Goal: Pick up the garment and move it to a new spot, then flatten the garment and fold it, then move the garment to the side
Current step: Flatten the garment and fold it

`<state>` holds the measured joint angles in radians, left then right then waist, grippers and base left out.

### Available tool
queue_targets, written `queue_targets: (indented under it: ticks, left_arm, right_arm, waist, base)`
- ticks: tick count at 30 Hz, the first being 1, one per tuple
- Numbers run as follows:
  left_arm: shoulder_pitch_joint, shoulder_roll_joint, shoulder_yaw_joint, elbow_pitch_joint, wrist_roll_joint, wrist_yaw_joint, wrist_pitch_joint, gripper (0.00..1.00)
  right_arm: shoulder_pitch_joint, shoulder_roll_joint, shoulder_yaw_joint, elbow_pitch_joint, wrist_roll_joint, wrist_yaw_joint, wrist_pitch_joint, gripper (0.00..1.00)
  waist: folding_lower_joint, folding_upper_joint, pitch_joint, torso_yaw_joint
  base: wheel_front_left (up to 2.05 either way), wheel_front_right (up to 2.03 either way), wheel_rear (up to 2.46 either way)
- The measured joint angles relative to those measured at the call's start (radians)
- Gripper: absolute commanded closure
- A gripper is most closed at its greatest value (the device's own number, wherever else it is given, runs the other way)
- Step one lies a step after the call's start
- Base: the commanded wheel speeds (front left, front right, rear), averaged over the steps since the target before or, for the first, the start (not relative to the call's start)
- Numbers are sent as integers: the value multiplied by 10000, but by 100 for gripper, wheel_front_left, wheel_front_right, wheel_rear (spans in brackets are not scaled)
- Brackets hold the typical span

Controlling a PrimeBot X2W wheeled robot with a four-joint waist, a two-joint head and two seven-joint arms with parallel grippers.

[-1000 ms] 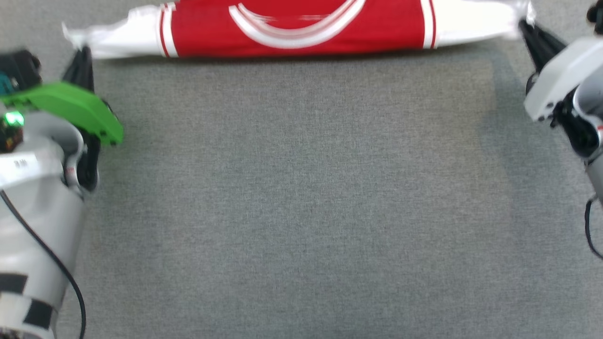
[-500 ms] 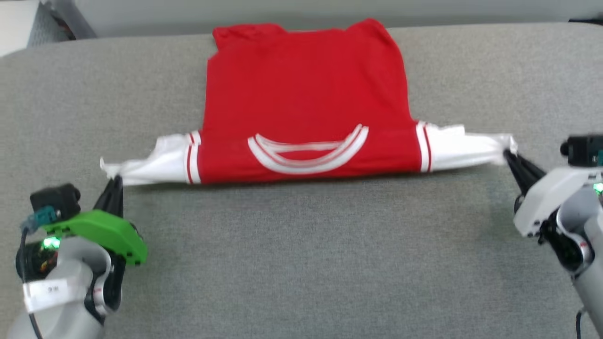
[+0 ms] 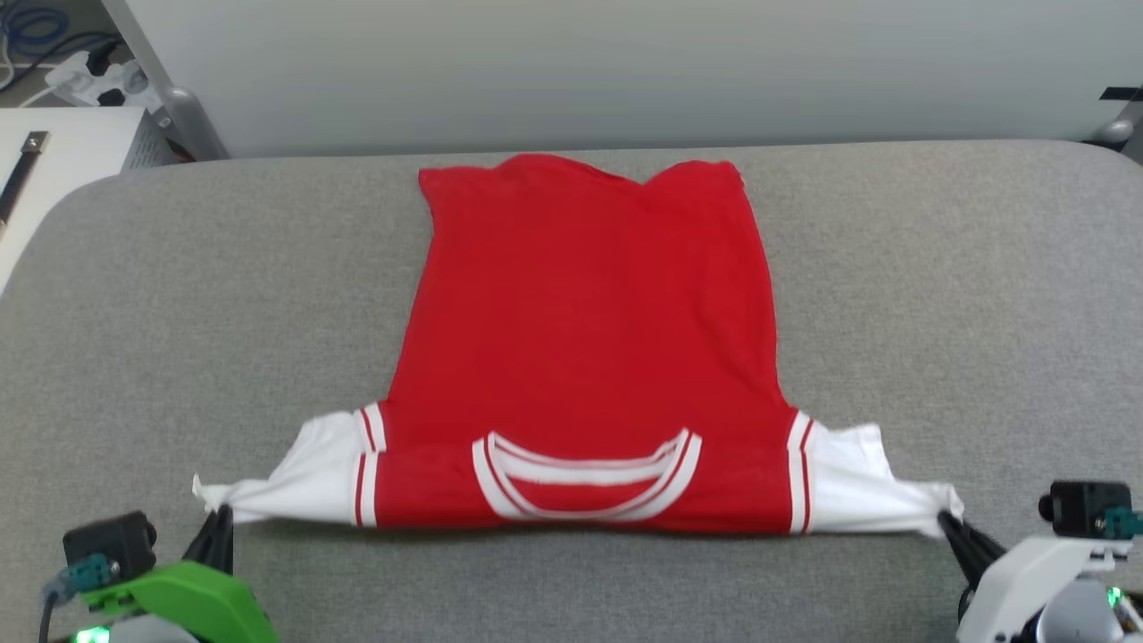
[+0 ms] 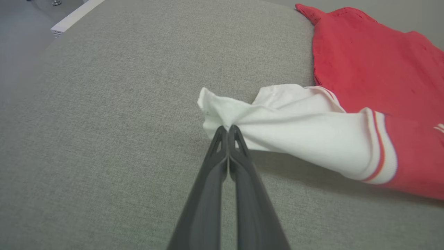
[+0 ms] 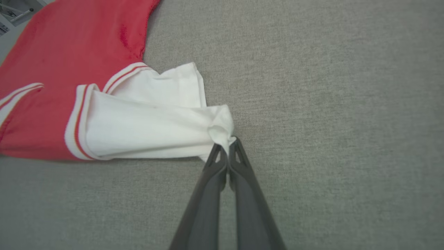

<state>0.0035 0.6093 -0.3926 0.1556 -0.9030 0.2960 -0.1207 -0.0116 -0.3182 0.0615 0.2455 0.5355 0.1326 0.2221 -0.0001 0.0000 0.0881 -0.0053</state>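
left pincer (image 4: 229,129) clamps garment (image 3: 585,313) sleeve (image 4: 295,128) | right pincer (image 5: 227,146) likewise | near edge seemingly lifted

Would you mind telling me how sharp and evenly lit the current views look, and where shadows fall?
Head view: sharp, evenly lit, thin shadow under the garment. Left wrist view: wide-angle curvature, left gripper blurred near the lens, darker shadow. Right wrist view: right gripper equally soft, faint shadow.

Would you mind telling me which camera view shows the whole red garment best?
The head view: the garment lies whole, hem to collar, both sleeves out. The left wrist view gives one white sleeve and some red body; the right wrist view gives the other sleeve and red edge.
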Motion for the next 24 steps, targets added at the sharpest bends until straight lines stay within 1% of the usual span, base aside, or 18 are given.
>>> queue_targets:
  ticks: [1,3,7,8,9,10,11,12,13,17,21,24]
  left_arm:
    - [420,142,-58,-217,-2,163,119,100]
    - [767,190,-86,-347,-4,270,176,100]
    - [1308,134,-155,-372,-125,337,199,100]
    - [1620,-159,-201,-245,-236,337,17,100]
    - [1619,-165,-238,-205,-234,337,-19,100]
    - [1596,-224,-284,-117,-215,322,-109,100]
    - [1592,-251,-318,-94,-205,280,-127,100]
    - [1585,-284,-336,-84,-198,244,-176,100]
    - [1558,-324,-382,-82,-138,234,-209,100]
    - [1330,-382,-529,-142,12,203,-286,100]
    - [988,-424,-623,-385,221,209,-326,100]
    - [675,-443,-715,-593,453,251,-326,100]
  right_arm:
    - [616,343,-372,-378,-261,0,313,100]
    - [1111,623,-639,-675,-437,0,616,100]
    - [1925,1160,-1127,-1034,-748,0,999,100]
    - [2495,1678,-1379,-1137,-886,0,1262,100]
    - [2548,1720,-1400,-1137,-945,0,1264,100]
    - [2560,1779,-1473,-1133,-991,0,1254,68]
    - [2553,1776,-1501,-1135,-1001,0,1235,51]
    - [2542,1768,-1530,-1139,-999,0,1187,6]
    - [2515,1724,-1557,-1168,-1005,0,1080,0]
    - [2072,1407,-1726,-1250,-1018,-8,709,0]
    - [1022,1133,-1990,-1172,-989,-10,278,0]
    - [58,907,-2096,-775,-894,-10,90,0]
  waist:
    - [0,0,-149,23]
    - [0,0,-269,39]
    - [0,0,-455,93]
    - [0,0,-598,200]
    - [0,0,-612,235]
    - [0,0,-631,339]
    - [1,0,-636,378]
    - [0,0,-638,409]
    - [0,0,-638,456]
    - [1,0,-591,603]
    - [1,0,-422,729]
    - [1,0,-213,828]
  base:
    - [0,0,0]
    - [0,0,0]
    - [0,0,0]
    - [0,0,0]
    - [0,0,0]
    - [0,0,0]
    - [0,0,0]
    - [0,0,0]
    - [0,0,0]
    - [0,0,0]
    - [0,0,0]
    - [0,0,0]
